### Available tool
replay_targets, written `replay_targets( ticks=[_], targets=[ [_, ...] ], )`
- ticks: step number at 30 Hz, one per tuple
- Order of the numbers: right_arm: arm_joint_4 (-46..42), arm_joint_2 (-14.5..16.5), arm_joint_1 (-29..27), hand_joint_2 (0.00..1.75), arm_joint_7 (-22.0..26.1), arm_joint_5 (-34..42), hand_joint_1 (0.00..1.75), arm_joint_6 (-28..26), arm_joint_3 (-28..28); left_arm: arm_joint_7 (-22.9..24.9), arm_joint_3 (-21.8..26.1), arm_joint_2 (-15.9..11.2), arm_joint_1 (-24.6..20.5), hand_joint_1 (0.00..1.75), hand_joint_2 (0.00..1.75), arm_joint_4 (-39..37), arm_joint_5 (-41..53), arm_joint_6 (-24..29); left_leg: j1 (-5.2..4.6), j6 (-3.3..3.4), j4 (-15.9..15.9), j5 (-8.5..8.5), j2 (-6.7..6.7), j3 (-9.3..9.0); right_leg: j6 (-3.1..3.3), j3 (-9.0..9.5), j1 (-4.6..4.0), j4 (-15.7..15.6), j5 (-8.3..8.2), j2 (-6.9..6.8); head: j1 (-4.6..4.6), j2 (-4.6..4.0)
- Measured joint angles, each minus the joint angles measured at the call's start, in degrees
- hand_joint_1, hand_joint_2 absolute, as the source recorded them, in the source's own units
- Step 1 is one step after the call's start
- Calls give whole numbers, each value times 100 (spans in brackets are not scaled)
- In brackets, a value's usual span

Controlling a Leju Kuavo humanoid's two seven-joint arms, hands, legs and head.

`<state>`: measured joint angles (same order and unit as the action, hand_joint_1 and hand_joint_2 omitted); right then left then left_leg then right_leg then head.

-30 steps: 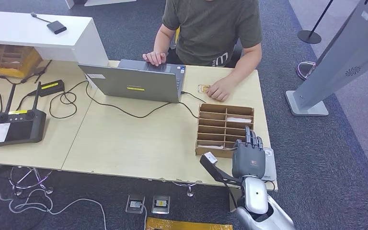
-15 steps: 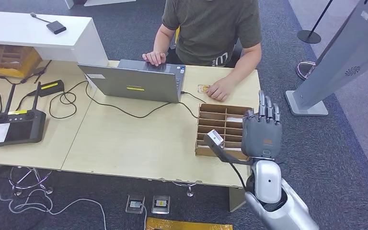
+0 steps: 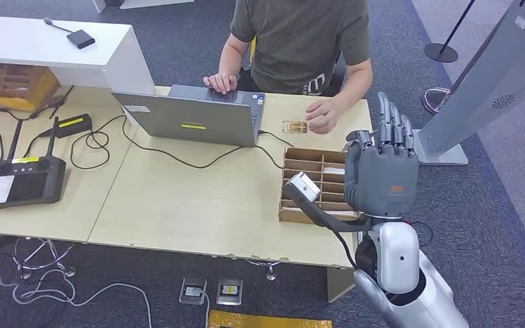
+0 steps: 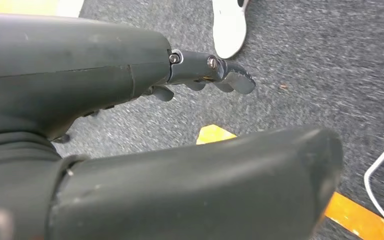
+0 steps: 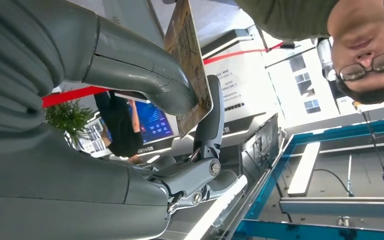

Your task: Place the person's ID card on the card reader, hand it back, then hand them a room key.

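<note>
Over the last second our right robot hand (image 3: pixel 381 171) has risen from the counter's near edge to hang upright over the right end of the cardboard tray (image 3: pixel 314 181), while the person's hand (image 3: pixel 323 115) has lifted off the ID card (image 3: pixel 294 127) and now sits just beside it.

In the head view, we see the card lying flat on the counter (image 3: pixel 198 198) beyond the tray, near the laptop (image 3: pixel 195 117). Our right fingers stand nearly straight, with a card pinched between thumb and index finger.

In the left wrist view, our left robot hand (image 4: pixel 130 120) hangs over grey carpet, thumb and fingers apart, holding nothing.

In the right wrist view, a brown card sits against the thumb (image 5: pixel 130 65), pinched between it and the index finger.
</note>
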<state>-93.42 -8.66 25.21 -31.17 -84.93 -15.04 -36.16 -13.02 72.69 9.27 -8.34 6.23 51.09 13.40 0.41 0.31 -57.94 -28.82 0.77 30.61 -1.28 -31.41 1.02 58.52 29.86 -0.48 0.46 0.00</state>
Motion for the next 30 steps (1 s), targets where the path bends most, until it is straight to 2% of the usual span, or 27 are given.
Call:
replay_targets(
  ticks=[8, 18, 24, 30],
  targets=[
    [646, 104, 227, 175, 271, 182, 175, -271, -96, 157, -1, 0, -4, 0, 0, 0, 140, 89, 1, 0, 0, 0, 1, 3, 0, 1, -1, 1, 0, -2, 0, 0],
    [2059, 693, 718, 175, 529, 249, 175, -822, -215, 357, 1, 6, -11, 0, 0, -1, 172, 385, 3, -1, 0, 1, 2, 6, 1, -1, -3, 2, 1, -7, 0, 0],
    [2639, 875, 897, 175, 530, 242, 175, -838, -275, 364, 1, 49, -12, 0, 0, -7, 104, 549, 2, -1, 0, 1, 3, 7, 1, -1, -2, 1, 1, -8, 1, 0],
    [3024, 907, 990, 175, 408, 116, 171, -805, -323, 364, 1, 63, -11, 0, 0, -9, 73, 542, 2, -1, 0, 1, 2, 6, 1, -2, -2, 0, 1, -8, 1, 0]
  ],
)
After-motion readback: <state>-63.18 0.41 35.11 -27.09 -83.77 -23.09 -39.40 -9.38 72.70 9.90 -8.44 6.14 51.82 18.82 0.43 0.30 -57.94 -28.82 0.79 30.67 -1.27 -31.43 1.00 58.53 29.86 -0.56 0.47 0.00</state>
